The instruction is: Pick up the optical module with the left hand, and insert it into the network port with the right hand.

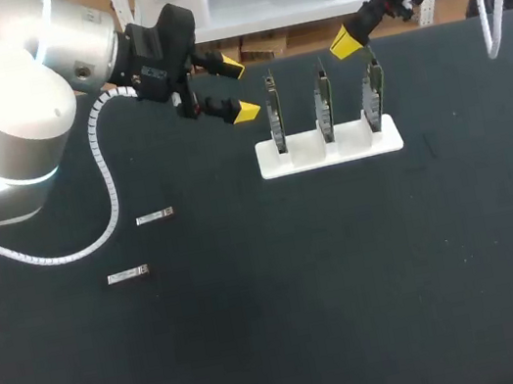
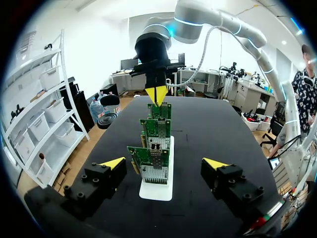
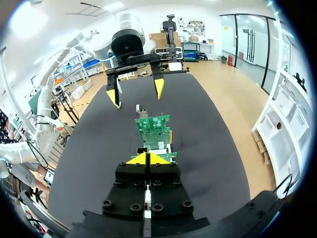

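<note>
Two small silver optical modules lie on the dark table, one [image 1: 154, 216] farther back and one [image 1: 129, 274] nearer the front left. Three green network cards [image 1: 323, 106] stand upright in a white stand [image 1: 295, 157]. My left gripper [image 1: 238, 88] hangs open and empty just left of the cards, well behind the modules. From the left wrist my gripper [image 2: 164, 163] faces the row of cards [image 2: 153, 153] end on. My right gripper [image 1: 344, 42] is shut with nothing seen in it, just above the rightmost card; in its own view [image 3: 147, 158] the cards [image 3: 154, 130] stand right ahead.
The black table [image 1: 352, 284] stretches out in front of the stand. A white corrugated cable [image 1: 113, 192] from my left arm droops onto the table near the modules. Shelving stands behind the table's far edge.
</note>
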Controlling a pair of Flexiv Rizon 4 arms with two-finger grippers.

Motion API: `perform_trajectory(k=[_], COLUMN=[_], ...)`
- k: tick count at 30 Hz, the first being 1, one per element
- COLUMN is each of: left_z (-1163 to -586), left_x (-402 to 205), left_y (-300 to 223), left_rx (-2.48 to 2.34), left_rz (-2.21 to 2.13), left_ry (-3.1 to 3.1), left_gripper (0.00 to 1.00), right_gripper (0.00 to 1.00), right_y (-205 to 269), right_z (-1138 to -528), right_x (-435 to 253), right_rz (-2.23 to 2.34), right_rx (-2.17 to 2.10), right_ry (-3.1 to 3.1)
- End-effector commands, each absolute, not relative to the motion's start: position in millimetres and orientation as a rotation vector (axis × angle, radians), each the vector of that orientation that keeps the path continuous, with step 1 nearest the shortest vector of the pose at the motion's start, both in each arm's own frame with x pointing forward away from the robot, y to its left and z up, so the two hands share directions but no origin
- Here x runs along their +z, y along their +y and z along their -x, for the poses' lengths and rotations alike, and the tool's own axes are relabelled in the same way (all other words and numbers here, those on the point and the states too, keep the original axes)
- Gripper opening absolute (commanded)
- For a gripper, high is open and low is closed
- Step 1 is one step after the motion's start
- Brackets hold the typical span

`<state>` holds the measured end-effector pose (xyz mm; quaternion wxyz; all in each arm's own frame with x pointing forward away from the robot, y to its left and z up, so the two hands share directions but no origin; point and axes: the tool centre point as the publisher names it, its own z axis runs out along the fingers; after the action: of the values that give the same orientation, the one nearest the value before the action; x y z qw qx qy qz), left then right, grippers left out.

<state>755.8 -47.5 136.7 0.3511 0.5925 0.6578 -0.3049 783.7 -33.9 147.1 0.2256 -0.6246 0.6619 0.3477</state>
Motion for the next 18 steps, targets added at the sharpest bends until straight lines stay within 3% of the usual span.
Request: perform_trajectory(k=[1,8,9,10,18], left_z=[-756.6,-756.6,-756.6,-756.6,-756.6], left_x=[137.2,137.2,137.2,137.2,137.2], left_y=[-48.2,-48.2,-48.2,-48.2,-48.2], left_rx=[-0.788,-0.788,-0.788,-0.788,-0.788], left_rz=[-1.537,-1.537,-1.537,-1.537,-1.537], left_ry=[1.708,1.708,1.708,1.708,1.708], left_gripper=[1.0,1.0,1.0,1.0,1.0], right_gripper=[0.0,0.0,0.33,1.0,1.0], right_y=[-31.5,-30.0,-29.9,-29.9,-29.9], right_z=[-783.3,-777.3,-776.9,-776.9,-776.9], right_x=[147.3,147.7,147.7,147.7,147.7], right_rz=[1.723,1.694,1.678,1.678,1.678], right_rx=[0.964,0.98,0.965,0.965,0.965], right_ry=[1.825,1.832,1.837,1.837,1.837])
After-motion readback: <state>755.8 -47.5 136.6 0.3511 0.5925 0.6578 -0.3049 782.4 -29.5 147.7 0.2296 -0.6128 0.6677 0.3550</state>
